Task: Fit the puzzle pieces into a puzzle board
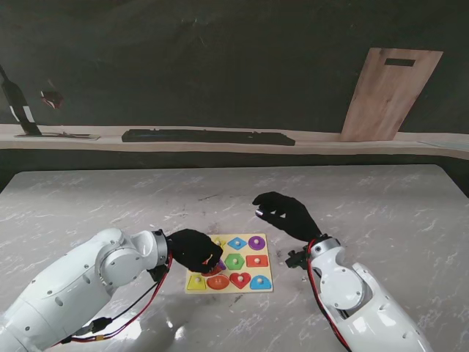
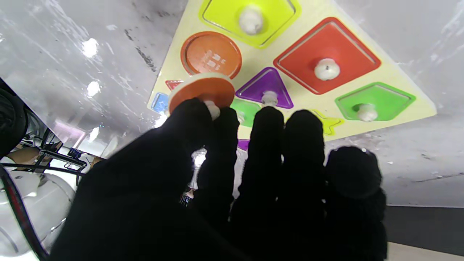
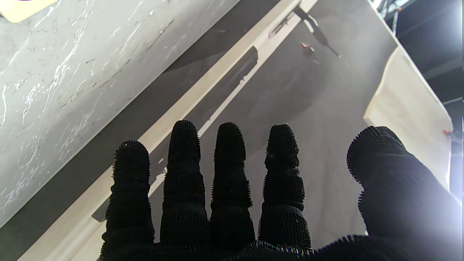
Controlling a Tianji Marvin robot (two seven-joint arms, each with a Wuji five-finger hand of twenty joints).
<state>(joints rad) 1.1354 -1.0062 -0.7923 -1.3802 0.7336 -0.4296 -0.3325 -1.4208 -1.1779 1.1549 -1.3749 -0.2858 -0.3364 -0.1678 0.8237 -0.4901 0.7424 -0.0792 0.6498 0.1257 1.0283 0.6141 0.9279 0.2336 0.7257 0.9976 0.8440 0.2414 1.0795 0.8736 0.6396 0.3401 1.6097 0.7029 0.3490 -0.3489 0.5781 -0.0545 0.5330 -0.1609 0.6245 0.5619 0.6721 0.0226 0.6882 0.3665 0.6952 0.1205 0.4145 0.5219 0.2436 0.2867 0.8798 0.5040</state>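
Black-gloved, our left hand (image 2: 217, 174) pinches the orange disc (image 2: 202, 91) by its knob, lifted just off its round recess (image 2: 211, 53) in the board (image 1: 229, 264). Our right hand (image 3: 253, 203) hovers beside the board, fingers spread, holding nothing.

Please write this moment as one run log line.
left hand: holds orange round piece over puzzle board | right hand: open, idle | orange slot: empty

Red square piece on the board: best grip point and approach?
Pinch the white knob at the centre of the red square piece, coming straight down from above. The piece sits flush in its recess in the puzzle board, so no edges are exposed; the knob is the only raised part. Its neighbours' knobs stand apart.
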